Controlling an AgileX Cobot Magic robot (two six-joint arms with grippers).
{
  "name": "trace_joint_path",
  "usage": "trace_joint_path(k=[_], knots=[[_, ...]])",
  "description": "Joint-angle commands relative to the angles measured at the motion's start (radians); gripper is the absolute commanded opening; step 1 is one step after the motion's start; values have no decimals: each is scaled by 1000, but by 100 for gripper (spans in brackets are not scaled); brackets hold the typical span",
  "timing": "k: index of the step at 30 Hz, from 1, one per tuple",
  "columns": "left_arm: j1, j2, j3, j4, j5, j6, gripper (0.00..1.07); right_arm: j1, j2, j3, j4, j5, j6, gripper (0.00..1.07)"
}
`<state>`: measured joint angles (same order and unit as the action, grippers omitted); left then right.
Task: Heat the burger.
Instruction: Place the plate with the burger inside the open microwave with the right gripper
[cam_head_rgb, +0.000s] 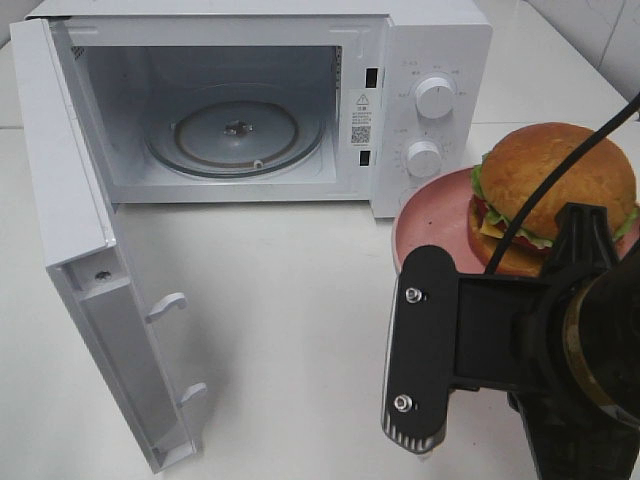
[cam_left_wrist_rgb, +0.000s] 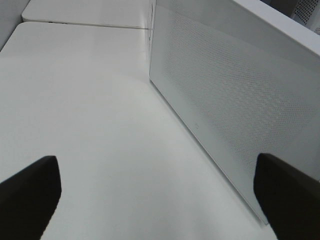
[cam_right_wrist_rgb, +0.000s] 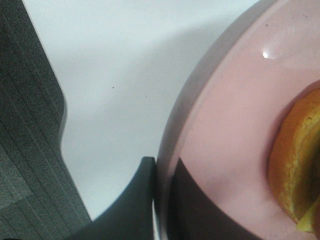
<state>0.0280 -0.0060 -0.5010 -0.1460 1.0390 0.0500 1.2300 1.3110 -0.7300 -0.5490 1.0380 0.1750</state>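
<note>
Right wrist view puts the right gripper (cam_right_wrist_rgb: 161, 172) clamped on the rim of the pink plate (cam_right_wrist_rgb: 225, 125), one dark finger under the edge and one over it, jaws nearly together with only the rim between them. The burger (cam_right_wrist_rgb: 295, 155) sits on that plate, its bun just inward from the pinch; from the high camera the burger (cam_head_rgb: 555, 180) and plate (cam_head_rgb: 425, 215) stand to the right of the microwave (cam_head_rgb: 430, 40), in front of its dials, and I cannot tell whether the plate rests on the table (cam_head_rgb: 290, 300) or hangs just above it. The tabletop is plain white and bare in front of the oven. Close by the right gripper its edge gives way to dark grey textured flooring. The door (cam_head_rgb: 70, 170) is swung wide on the left, leaving the cavity and its glass turntable (cam_head_rgb: 235, 130) fully exposed, with open table between plate and opening. The left gripper (cam_left_wrist_rgb: 157, 192) has its jaws spread wide apart, holding nothing, low over the table beside the door's dotted outer face.
</note>
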Motion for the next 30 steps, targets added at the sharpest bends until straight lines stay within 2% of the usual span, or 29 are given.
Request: trace_joint_path(k=[1,13,30], knots=[[-3,-19,3,-1,-3,1,102,5,-9,2,-68,-23,-75,1],[-3,-19,3,-1,-3,1,102,5,-9,2,-68,-110,-123,1],[-3,-19,3,-1,-3,1,102,1,-9,2,-117,-256,-371,0]])
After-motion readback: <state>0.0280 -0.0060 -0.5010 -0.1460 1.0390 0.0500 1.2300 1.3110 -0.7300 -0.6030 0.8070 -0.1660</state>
